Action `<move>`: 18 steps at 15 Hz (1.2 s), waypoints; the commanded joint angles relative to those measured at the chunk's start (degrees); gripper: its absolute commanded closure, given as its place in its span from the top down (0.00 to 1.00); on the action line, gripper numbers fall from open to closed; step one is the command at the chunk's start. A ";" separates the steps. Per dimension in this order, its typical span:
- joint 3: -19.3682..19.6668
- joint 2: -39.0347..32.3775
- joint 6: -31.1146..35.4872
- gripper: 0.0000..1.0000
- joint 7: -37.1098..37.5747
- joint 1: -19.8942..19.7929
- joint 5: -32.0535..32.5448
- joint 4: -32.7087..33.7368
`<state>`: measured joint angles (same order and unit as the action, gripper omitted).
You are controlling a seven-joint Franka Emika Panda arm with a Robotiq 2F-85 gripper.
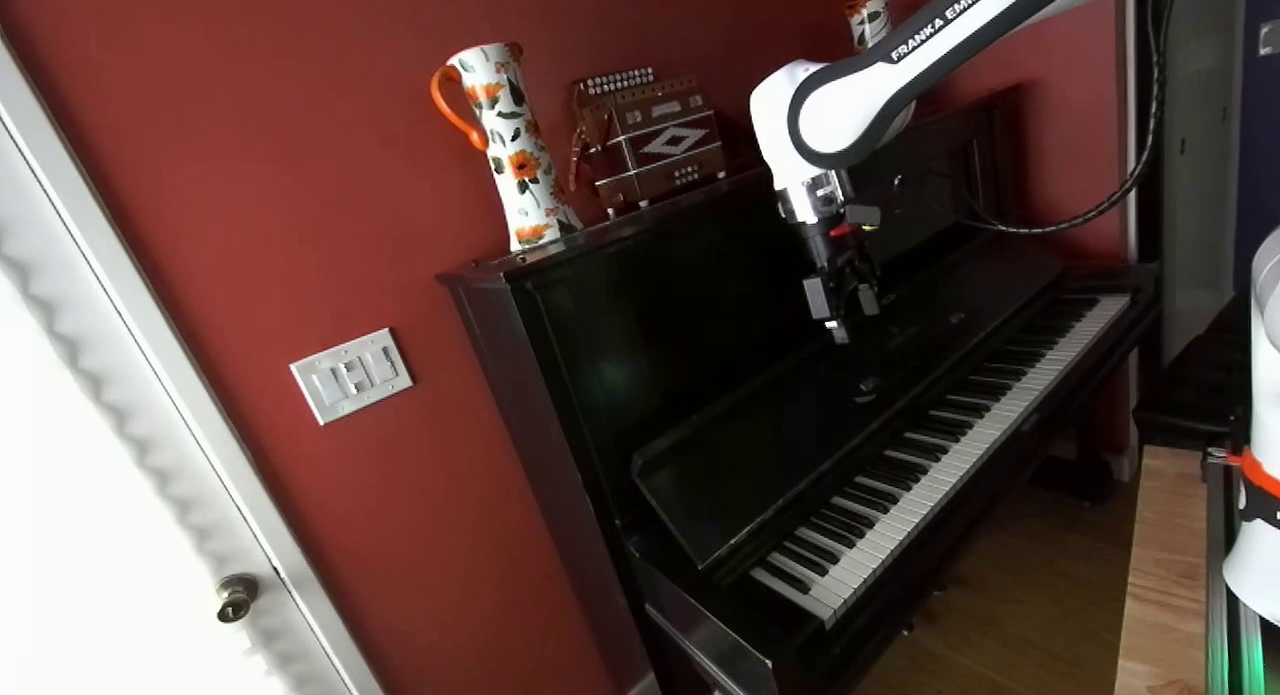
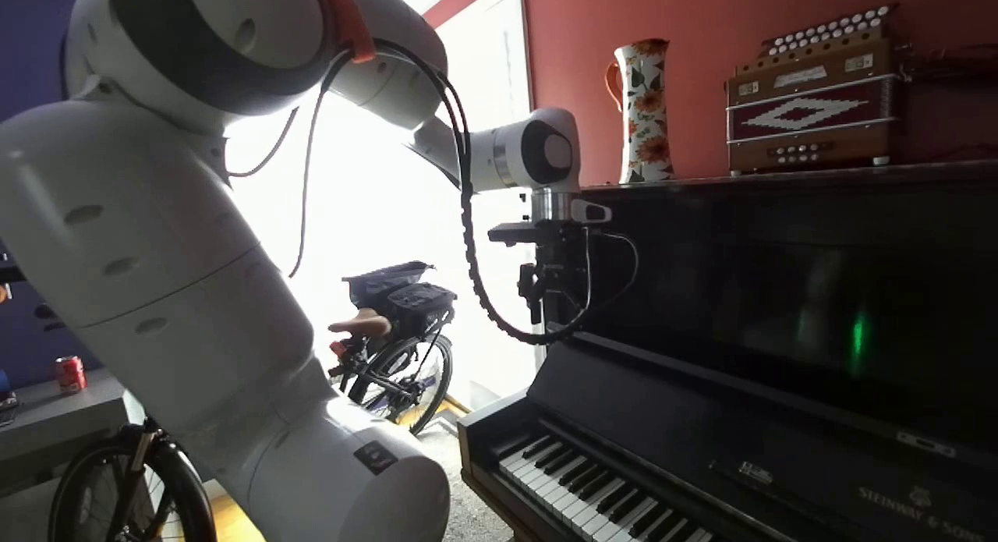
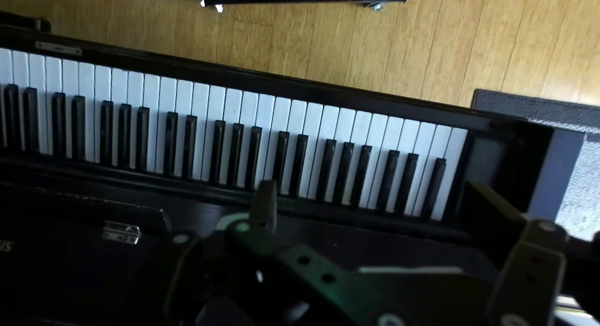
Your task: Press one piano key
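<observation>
In the wrist view, your fingers are spread across the lower centre and right, while the piano keys slant down from the upper left. In both exterior views, your fingers hang well above the piano keys.

Here's the gripper, higher than the keys and apart from them; up on the piano, in both exterior views, a pitcher stands left of an accordion; and on the wall, in an exterior view, the switch plate sits between door, at left, and piano, at right.
</observation>
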<state>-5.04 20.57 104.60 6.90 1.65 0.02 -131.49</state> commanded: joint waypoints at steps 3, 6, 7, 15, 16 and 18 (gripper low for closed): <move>2.98 -5.22 7.88 1.00 -0.13 -1.87 0.02 -5.28; 4.16 -6.19 15.64 1.00 -0.52 -2.53 0.00 -9.49; 4.27 -6.33 17.96 1.00 0.06 -2.99 1.32 -11.01; 4.61 -7.40 19.14 1.00 -0.23 -2.76 0.24 -10.77; 4.61 -7.40 19.14 1.00 -0.23 -2.76 0.24 -10.77; 4.99 -7.86 20.28 1.00 -1.62 -2.96 0.66 -11.36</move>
<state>-0.49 13.18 123.83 6.68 -1.14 0.26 -142.32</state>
